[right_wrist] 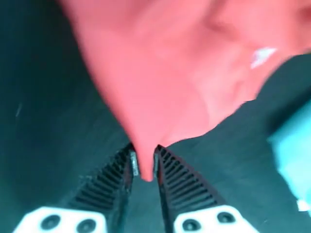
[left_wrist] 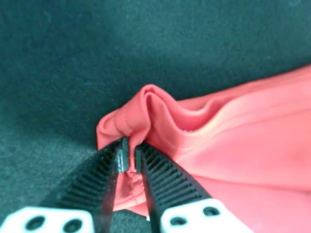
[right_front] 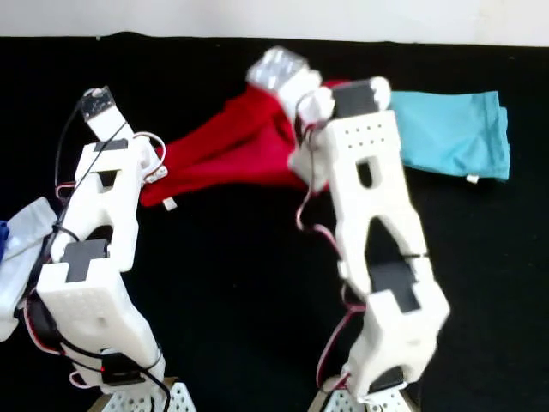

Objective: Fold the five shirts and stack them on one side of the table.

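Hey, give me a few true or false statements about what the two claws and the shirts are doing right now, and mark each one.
1. The left claw is shut on the red shirt. True.
2. The right claw hangs open over bare table. False: it pinches a tip of the red shirt.
3. A teal shirt lies on the black table. True.
4. The red shirt sits folded on top of the teal shirt. False: it stretches, bunched and unfolded, between the two claws.
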